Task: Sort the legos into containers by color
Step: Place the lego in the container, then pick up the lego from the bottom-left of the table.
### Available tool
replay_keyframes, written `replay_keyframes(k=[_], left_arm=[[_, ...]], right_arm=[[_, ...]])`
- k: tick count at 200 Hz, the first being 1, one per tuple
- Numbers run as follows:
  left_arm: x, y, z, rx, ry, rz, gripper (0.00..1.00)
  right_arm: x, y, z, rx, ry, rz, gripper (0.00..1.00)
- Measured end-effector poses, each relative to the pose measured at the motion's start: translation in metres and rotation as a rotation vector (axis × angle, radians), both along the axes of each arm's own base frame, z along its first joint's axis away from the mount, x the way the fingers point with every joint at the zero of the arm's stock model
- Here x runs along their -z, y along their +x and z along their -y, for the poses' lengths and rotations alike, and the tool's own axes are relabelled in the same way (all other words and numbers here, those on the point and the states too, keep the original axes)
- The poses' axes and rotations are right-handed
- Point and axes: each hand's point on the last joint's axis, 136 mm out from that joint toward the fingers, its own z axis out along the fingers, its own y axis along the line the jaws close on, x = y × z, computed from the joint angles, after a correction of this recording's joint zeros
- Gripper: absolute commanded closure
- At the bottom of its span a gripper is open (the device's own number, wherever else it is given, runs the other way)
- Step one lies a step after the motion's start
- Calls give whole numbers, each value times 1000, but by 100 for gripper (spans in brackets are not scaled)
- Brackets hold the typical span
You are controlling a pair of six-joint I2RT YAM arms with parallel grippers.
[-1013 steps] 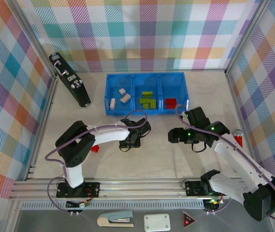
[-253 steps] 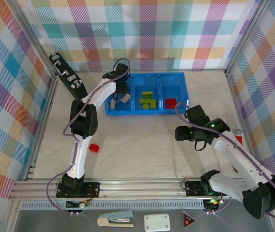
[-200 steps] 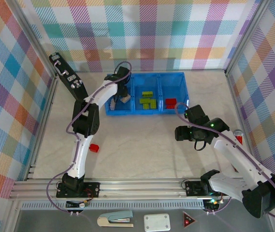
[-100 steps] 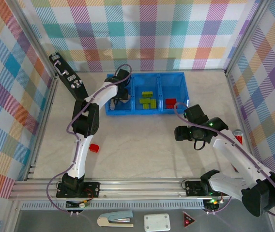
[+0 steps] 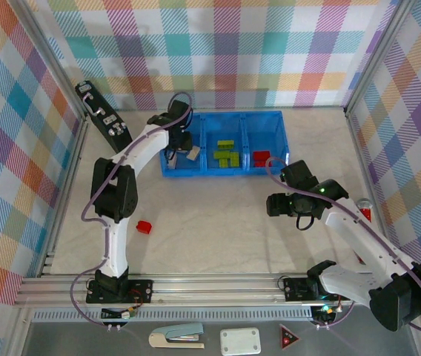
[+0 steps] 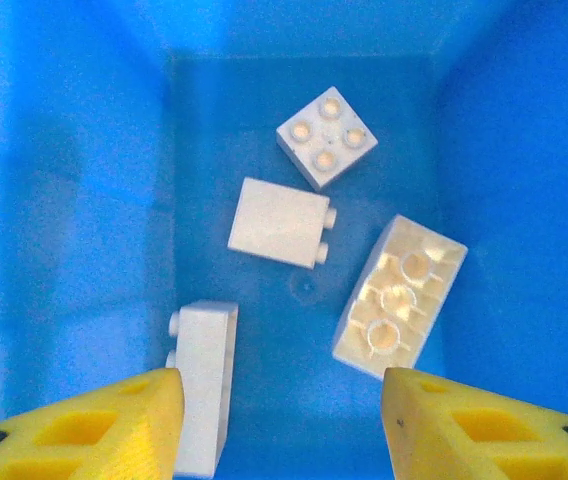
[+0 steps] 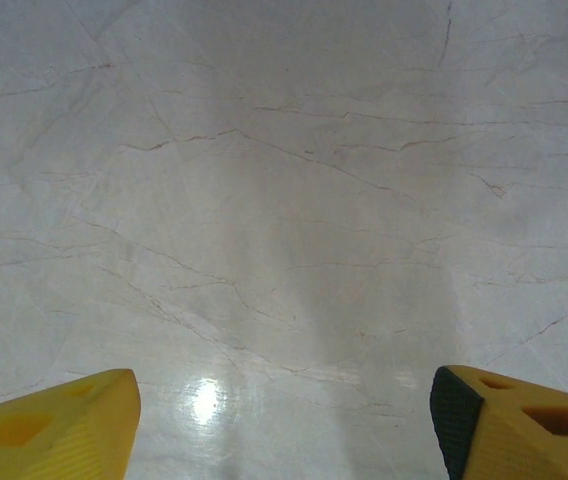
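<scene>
The blue tray [image 5: 221,175] holds three containers side by side. My left gripper [image 5: 173,150] hangs open over the left one [image 6: 84,200], where several cream legos lie: a square one [image 6: 327,136], one on its side [image 6: 280,222], one upside down [image 6: 400,296] and one by the left finger [image 6: 204,375]. Nothing is between its yellow fingers [image 6: 84,425]. Green legos [image 5: 227,154] fill the middle container and a red lego [image 5: 261,156] lies in the right one. Another red lego [image 5: 144,226] sits on the table. My right gripper [image 5: 271,205] hovers open over bare table [image 7: 284,250].
A black rectangular device [image 5: 107,122] leans at the back left next to the tray. A red can [image 5: 364,211] stands by the right wall. A stapler [image 5: 177,336], a white box [image 5: 240,341] and a red triangle sign [image 5: 290,338] lie below the front rail.
The left arm has gone from the table to the left container, and its jaws have opened there; one more cream lego lies inside. It has since drawn slightly back and left. The right arm has stayed put.
</scene>
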Motion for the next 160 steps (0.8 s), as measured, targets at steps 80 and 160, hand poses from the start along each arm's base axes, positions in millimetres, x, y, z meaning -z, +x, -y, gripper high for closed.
replay_keyframes(k=[80, 160], left_arm=[[-20, -58, -20, 14, -55, -62, 44], [-52, -107, -70, -51, -161, -75, 43]], right_arm=[[11, 9, -42, -143, 160, 29, 28], [55, 6, -119, -505, 256, 148, 25]])
